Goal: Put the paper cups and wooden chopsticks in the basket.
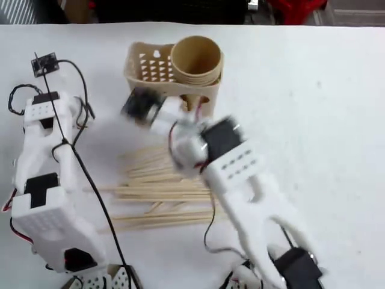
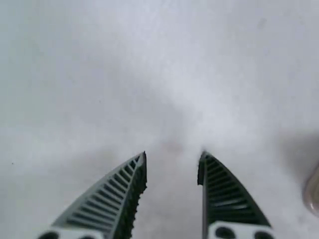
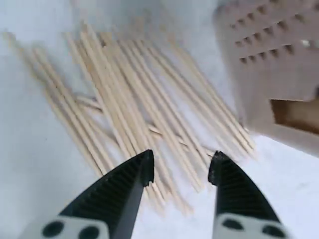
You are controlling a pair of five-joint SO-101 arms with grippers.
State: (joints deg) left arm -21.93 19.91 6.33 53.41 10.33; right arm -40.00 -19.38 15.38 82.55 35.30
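A stack of paper cups (image 1: 197,60) stands in the beige perforated basket (image 1: 147,67) at the back of the table. Several wooden chopsticks (image 1: 157,195) lie spread on the white table in front of the basket. My right gripper (image 3: 180,169) is open and hovers just above the chopsticks (image 3: 134,107), with the basket wall (image 3: 269,55) close beside it; the right arm (image 1: 198,144) sits between basket and pile. My left gripper (image 2: 172,167) is open over bare table, and the left arm (image 1: 45,156) rests folded at the table's left side.
A small black board (image 1: 45,63) with a cable lies at the back left. A cable (image 1: 90,174) runs along the left arm, beside the chopstick ends. The table's right half is bare white surface.
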